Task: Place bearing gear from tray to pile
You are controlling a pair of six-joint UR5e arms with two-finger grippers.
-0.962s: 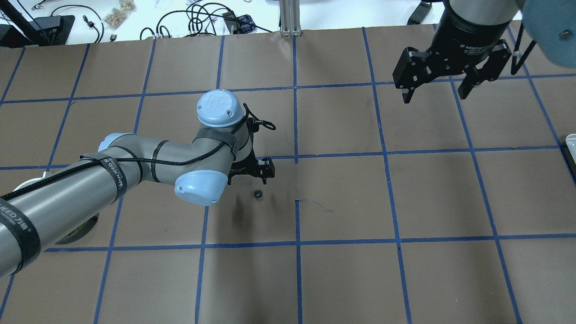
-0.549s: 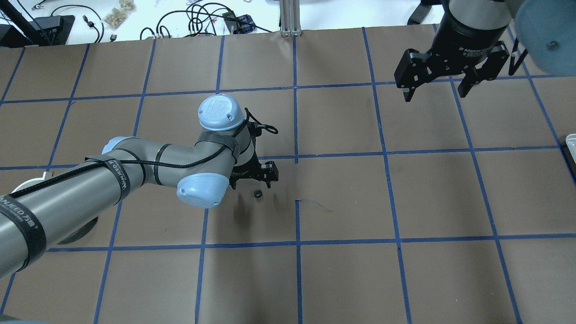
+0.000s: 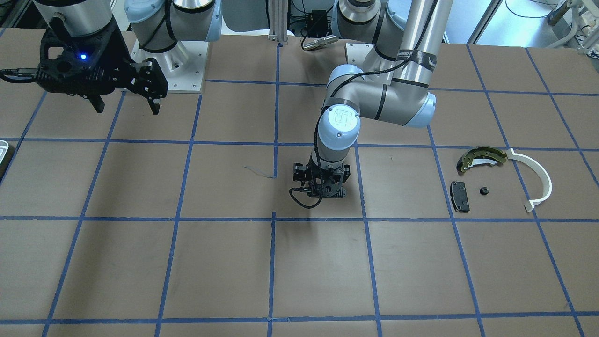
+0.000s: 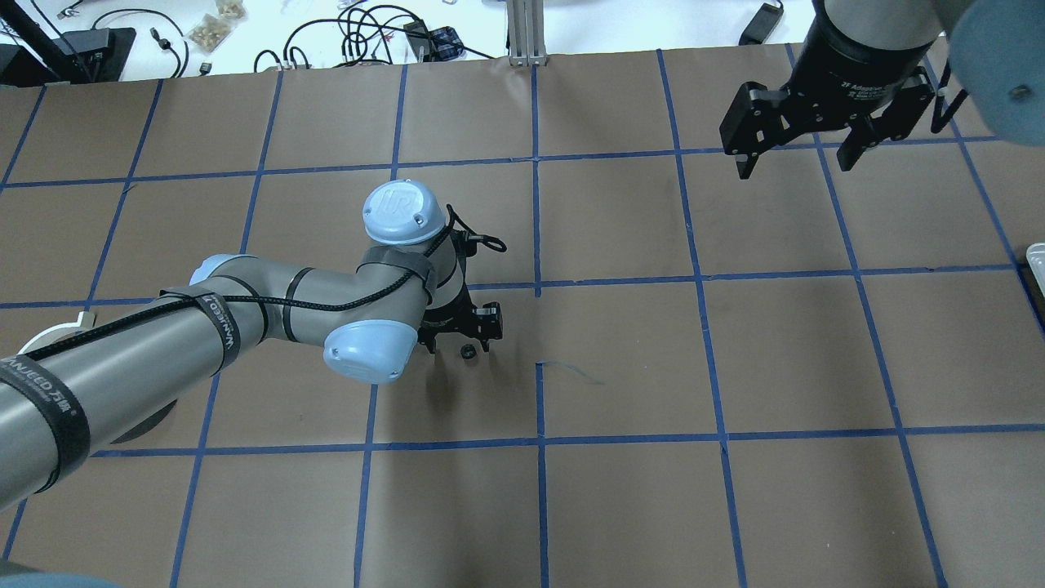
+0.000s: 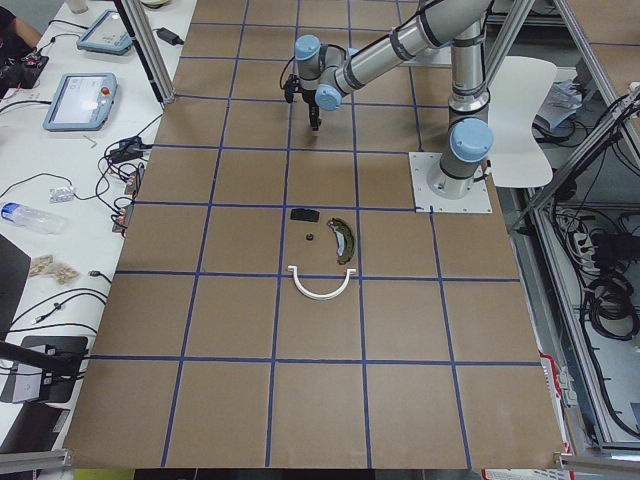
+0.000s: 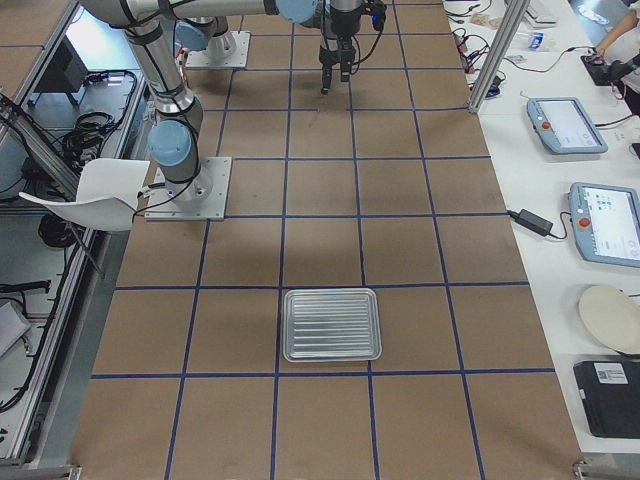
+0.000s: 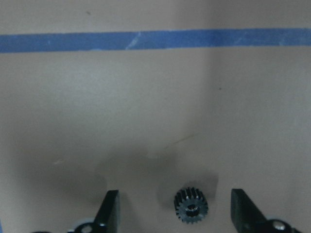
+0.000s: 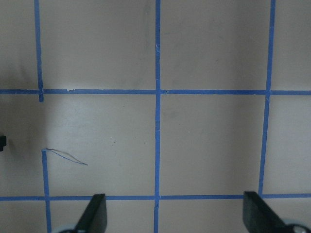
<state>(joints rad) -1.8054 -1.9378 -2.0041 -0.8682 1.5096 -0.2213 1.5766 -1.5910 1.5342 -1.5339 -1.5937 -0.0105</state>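
Note:
A small black bearing gear (image 4: 468, 352) lies on the brown table paper near the middle. In the left wrist view the gear (image 7: 191, 212) sits between the two open fingers. My left gripper (image 4: 462, 340) is open and low over it, not touching. From the front the left gripper (image 3: 323, 185) hides the gear. My right gripper (image 4: 796, 159) is open and empty, high over the far right. The pile holds an olive-gold brake shoe (image 3: 482, 157), a white arc (image 3: 538, 180), a black pad (image 3: 459, 195) and another small black gear (image 3: 484, 190). The tray (image 6: 332, 324) is silver.
The tray shows only as a sliver at the table's right edge (image 4: 1035, 261). Blue tape lines grid the brown paper. A thin loose thread (image 4: 571, 371) lies just right of the gear. Cables and boxes lie beyond the far table edge.
My left gripper has come down and closer to the gear, which now lies between its fingers. My right gripper has drifted slightly toward the far edge, still open.

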